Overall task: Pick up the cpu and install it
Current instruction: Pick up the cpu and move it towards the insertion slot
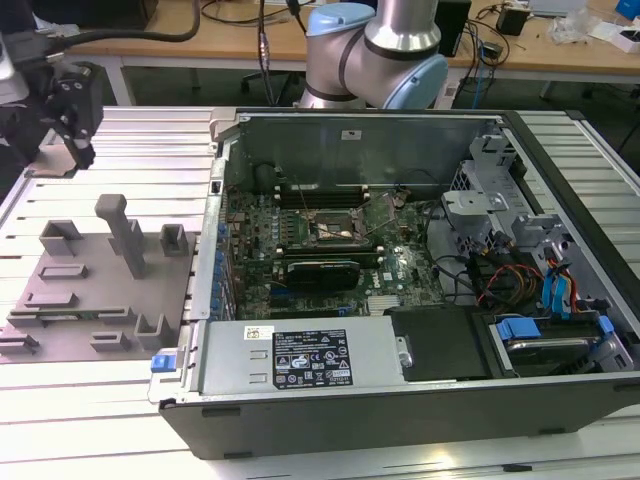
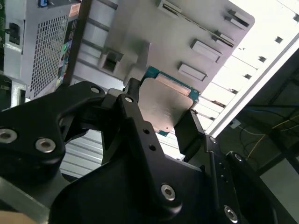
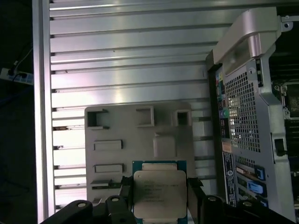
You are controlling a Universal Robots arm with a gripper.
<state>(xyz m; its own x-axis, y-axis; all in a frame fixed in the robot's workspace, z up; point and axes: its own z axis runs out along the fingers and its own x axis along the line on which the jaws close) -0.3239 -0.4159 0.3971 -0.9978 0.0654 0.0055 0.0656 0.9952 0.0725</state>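
Note:
The cpu [image 3: 159, 193], a flat square chip with a silvery lid and a teal rim, sits between the two black fingers [image 3: 194, 192] of my gripper [image 3: 159, 186], which is shut on it. In the second wrist view the cpu [image 2: 164, 103] is clamped at two opposite edges by the gripper [image 2: 161, 109] and hangs above the grey fixture plate [image 2: 187, 37]. In the exterior view the gripper [image 1: 80, 150] is raised over the far corner of the table on the exterior view's left, away from the open computer case [image 1: 400, 400]. The motherboard's cpu socket [image 1: 335, 228] lies open inside the case.
The grey fixture plate [image 1: 90, 280] with upright blocks and slots lies on the ribbed aluminium table [image 1: 100, 400], left of the case. Inside the case are a black graphics card [image 1: 320, 270], a power supply [image 1: 300, 355] and drive cages [image 1: 540, 270]. The arm's base [image 1: 375, 60] stands behind the case.

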